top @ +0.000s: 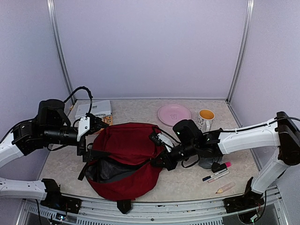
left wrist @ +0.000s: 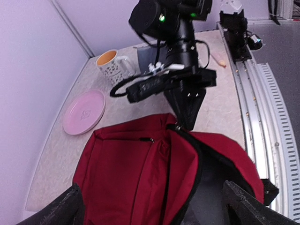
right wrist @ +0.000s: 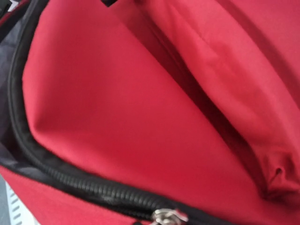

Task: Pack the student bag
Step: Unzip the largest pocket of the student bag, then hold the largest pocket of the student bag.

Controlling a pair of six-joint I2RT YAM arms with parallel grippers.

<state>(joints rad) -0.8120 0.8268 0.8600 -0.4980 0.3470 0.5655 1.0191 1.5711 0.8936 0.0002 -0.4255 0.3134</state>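
The student bag (top: 126, 154) is a large dark red backpack lying in the middle of the table, its main zip open and its grey lining (left wrist: 213, 187) showing. My left gripper (top: 89, 143) is open at the bag's left end, its black fingers (left wrist: 70, 206) spread wide above the bag (left wrist: 126, 168). My right gripper (top: 162, 157) points down at the bag's right end and looks shut on the zip pull (right wrist: 168, 217) there. It also shows in the left wrist view (left wrist: 187, 119). Its fingers are out of the right wrist view, which the red fabric (right wrist: 140, 117) fills.
A pink plate (top: 174, 114) and a spotted mug (top: 206, 119) stand at the back right. A white box (top: 93, 110) lies at the back left. Markers (top: 216, 175), a pink highlighter (top: 223, 166), a pencil stub (top: 225, 188) and a grey pouch (top: 206, 163) lie to the right of the bag.
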